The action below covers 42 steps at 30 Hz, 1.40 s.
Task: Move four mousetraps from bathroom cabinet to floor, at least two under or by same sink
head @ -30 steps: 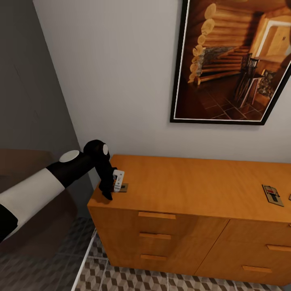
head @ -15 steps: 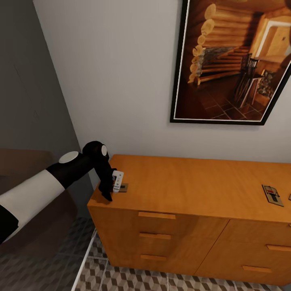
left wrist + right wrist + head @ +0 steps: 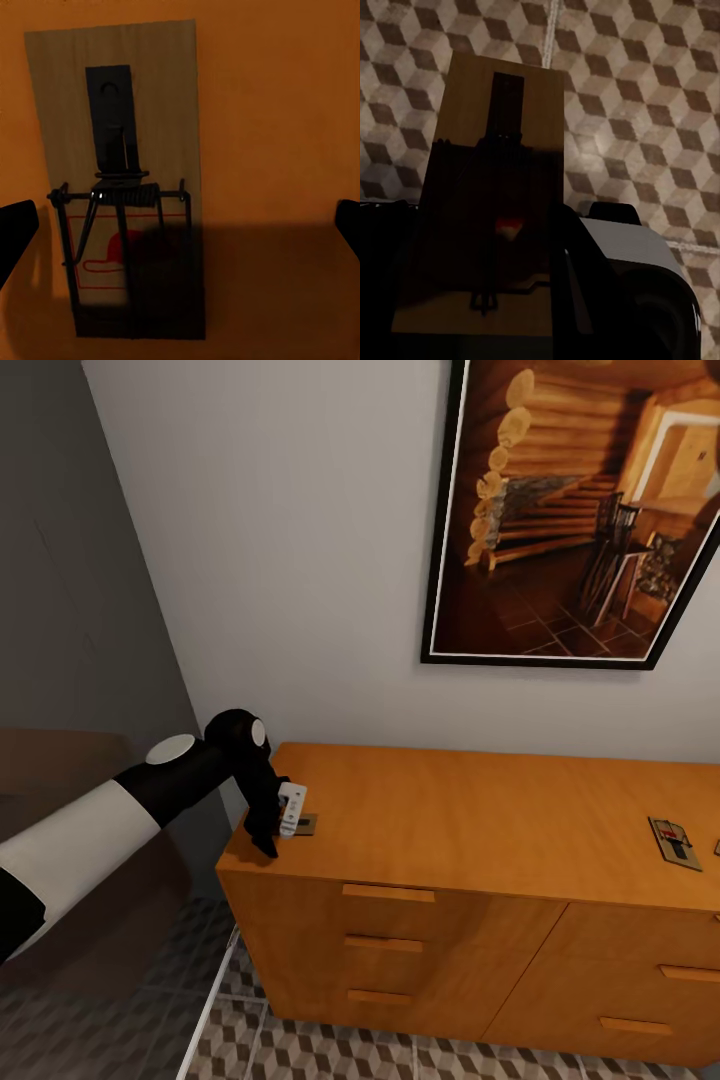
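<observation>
A mousetrap, a small wooden board with a dark wire spring and a red mark, lies flat on the left end of the orange cabinet top. My left gripper hangs just above it, open. Its two dark fingertips stand wide apart on either side and do not touch the board. A second mousetrap lies near the cabinet's right end. My right gripper is shut on a third mousetrap, held above the cube-patterned bathroom floor.
A large framed picture hangs on the wall above the cabinet. Drawer handles line the cabinet's front. A dark glass wall stands to its left. Cube-patterned tiles run along its foot.
</observation>
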Available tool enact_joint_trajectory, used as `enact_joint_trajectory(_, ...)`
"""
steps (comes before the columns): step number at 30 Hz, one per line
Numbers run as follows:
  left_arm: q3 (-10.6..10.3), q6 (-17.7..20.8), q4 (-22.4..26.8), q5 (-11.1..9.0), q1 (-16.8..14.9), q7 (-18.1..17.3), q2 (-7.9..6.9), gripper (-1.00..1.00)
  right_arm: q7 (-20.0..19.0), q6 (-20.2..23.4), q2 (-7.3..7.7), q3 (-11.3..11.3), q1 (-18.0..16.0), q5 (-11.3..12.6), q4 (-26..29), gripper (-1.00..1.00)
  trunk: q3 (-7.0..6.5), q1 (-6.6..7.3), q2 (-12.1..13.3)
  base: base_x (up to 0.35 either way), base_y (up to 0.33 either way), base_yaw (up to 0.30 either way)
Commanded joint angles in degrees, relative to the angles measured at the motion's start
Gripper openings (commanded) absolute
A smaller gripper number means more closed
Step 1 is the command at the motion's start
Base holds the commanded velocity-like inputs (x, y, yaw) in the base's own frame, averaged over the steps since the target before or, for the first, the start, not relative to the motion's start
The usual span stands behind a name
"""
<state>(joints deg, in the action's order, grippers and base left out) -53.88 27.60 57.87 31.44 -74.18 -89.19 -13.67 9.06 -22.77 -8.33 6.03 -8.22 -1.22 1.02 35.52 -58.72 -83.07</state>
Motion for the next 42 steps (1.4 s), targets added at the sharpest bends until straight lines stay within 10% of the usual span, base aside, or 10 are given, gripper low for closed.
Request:
enact_joint_trajectory(1, -1.05, 0.66, -0.83, 0.55, 2.08, 0.00, -0.04, 1.00, 0.43, -0.08, -0.02, 0.46, -0.04, -0.10, -0.07, -1.00, 0.07, -0.01, -0.01, 0.000, 0.000, 0.000)
enact_joint_trajectory(42, -1.05, 0.01, -3.61, 0.56, 2.79, 0.07, 0.48, 1.00, 0.45, -0.08, 0.09, 0.47, -0.04, -0.10, -0.10, -1.00, 0.07, -0.01, -0.01, 0.000, 0.000, 0.000)
